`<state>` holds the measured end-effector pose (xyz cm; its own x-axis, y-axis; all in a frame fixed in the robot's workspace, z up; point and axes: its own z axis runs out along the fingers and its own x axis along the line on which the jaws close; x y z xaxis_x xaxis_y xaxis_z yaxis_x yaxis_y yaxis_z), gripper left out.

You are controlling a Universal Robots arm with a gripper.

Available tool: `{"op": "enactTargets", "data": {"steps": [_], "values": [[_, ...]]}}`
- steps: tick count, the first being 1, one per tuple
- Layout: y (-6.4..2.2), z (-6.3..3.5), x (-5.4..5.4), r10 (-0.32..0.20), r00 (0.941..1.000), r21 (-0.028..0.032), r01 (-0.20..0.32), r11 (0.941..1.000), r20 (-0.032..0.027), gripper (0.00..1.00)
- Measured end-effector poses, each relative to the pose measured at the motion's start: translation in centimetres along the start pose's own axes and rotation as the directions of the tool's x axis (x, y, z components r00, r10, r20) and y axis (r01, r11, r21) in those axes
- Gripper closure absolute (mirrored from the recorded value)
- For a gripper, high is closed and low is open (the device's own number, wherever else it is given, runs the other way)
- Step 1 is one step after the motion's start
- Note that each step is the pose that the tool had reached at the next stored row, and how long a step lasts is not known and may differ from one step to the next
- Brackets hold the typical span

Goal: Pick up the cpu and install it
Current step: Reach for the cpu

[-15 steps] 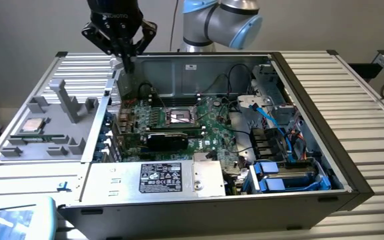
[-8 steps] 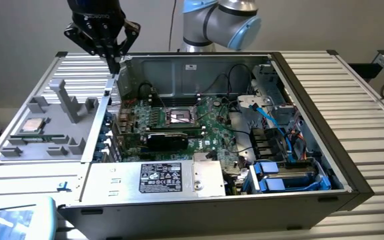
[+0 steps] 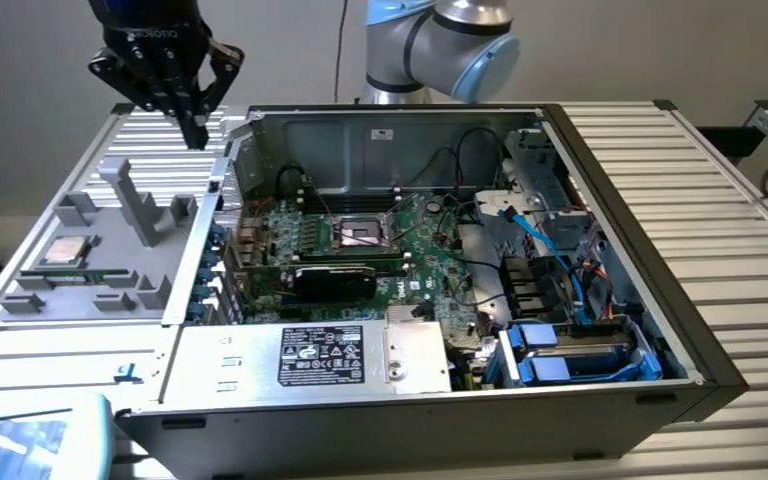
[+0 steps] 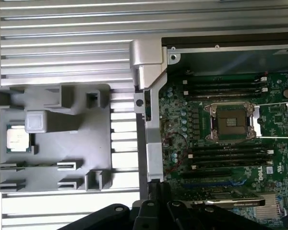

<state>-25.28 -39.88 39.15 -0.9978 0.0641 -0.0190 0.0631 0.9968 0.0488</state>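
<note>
The cpu is a small silver square chip lying flat in a pocket of the grey holder tray at the exterior view's left, beside the open computer case. In the wrist view the cpu rests at the holder tray's edge. My gripper hangs high above the tray's far end, shut and holding nothing, well apart from the chip. Its black fingers show pressed together in the wrist view. The open socket on the green motherboard, with its metal frame, sits mid-case; the socket looks bare.
The case's metal side wall stands between the tray and the motherboard. A silver labelled box lies at the case front. Blue cables and drive bays fill the exterior view's right. Ribbed metal table surrounds everything.
</note>
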Motion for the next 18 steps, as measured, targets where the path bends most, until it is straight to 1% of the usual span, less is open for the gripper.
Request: {"op": "enactTargets", "data": {"steps": [7,18], "values": [[-0.18,0.06,2.8,-0.001,1.0000,0.0000,0.001,1.0000,-0.0001,0.88],[-0.45,0.34,6.7,-0.005,1.0000,0.0000,0.005,1.0000,-0.0002,0.88]]}}
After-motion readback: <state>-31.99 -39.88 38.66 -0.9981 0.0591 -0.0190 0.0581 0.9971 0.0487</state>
